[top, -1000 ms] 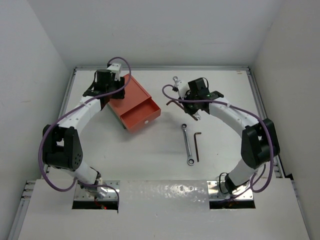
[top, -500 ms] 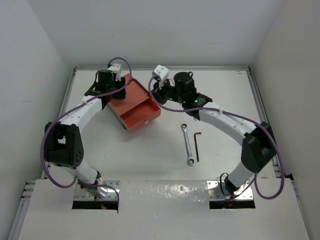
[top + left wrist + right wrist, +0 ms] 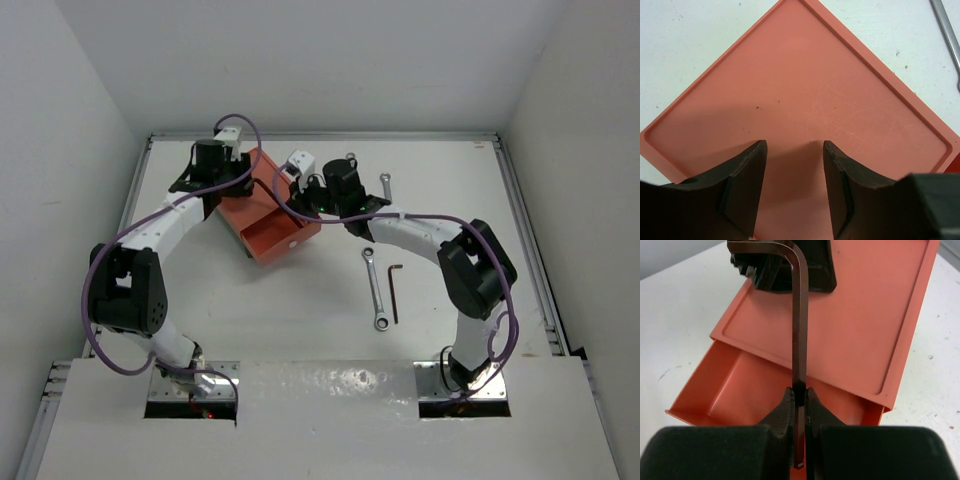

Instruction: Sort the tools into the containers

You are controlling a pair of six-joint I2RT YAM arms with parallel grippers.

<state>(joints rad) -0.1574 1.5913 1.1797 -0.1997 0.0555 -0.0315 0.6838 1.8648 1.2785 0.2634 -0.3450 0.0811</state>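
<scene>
The orange-red box (image 3: 262,182) stands at the back left with its orange-red drawer (image 3: 272,238) pulled out; no green drawer shows. My right gripper (image 3: 799,390) is shut on a dark L-shaped hex key (image 3: 800,315) and holds it over the open drawer (image 3: 735,390). In the top view that gripper (image 3: 296,200) is at the drawer's right side. My left gripper (image 3: 794,145) is open and empty over the box lid (image 3: 805,85); it is at the box's back corner (image 3: 215,172). A silver wrench (image 3: 376,290) and a second hex key (image 3: 395,292) lie mid-table.
Another silver wrench (image 3: 385,186) lies at the back beside the right arm, and a wrench end (image 3: 350,158) shows behind that arm. A wrench shaft (image 3: 946,27) lies right of the box. White walls enclose the table on three sides.
My right arm has swung left from the back middle, carrying the hex key to above the open drawer. The left arm and the box have stayed put.
</scene>
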